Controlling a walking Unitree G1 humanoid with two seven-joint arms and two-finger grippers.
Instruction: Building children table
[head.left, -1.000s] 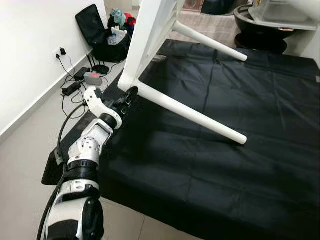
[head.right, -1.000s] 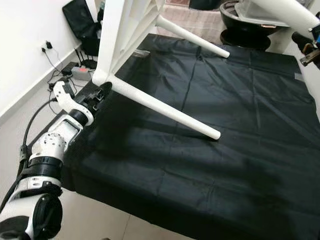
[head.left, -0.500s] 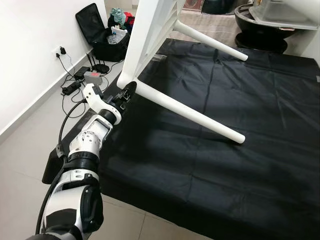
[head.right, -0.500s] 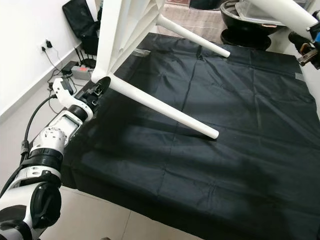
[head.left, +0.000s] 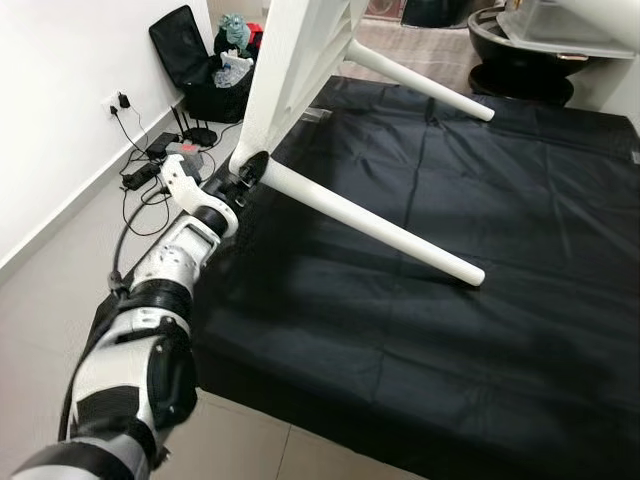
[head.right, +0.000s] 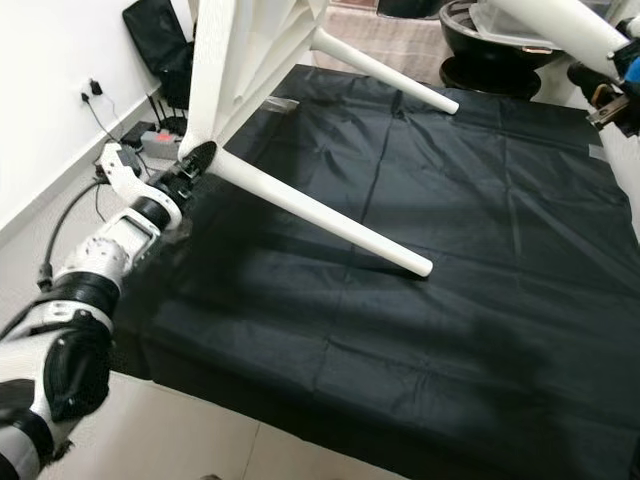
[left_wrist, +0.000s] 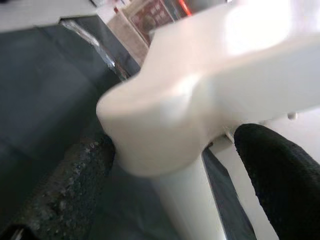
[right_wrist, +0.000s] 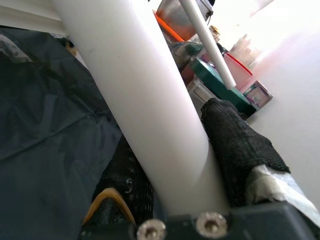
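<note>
A white children's table (head.left: 300, 60) stands tipped on its side on a black cloth (head.left: 450, 350). One leg (head.left: 370, 220) slopes down, its tip touching the cloth. Another leg (head.left: 420, 82), farther back, points to the right. My left gripper (head.left: 247, 178) is at the low corner where the sloping leg joins. In the left wrist view its fingers (left_wrist: 280, 175) stand open on either side of that corner (left_wrist: 160, 125). My right gripper (head.right: 610, 92) is at the far right, shut on a raised white leg (head.right: 560, 25). In the right wrist view that leg (right_wrist: 150, 115) lies between both fingers (right_wrist: 230, 135).
A black bag (head.left: 185, 50) with toys stands by the white wall at the back left. Cables and a power strip (head.left: 160, 160) lie on the tile floor beside the cloth's left edge. A black round stand (head.left: 520, 55) and a plastic bin are at the back right.
My left gripper has moved only slightly at the table's low corner. The view has shifted slightly. The right gripper keeps hold of its leg.
</note>
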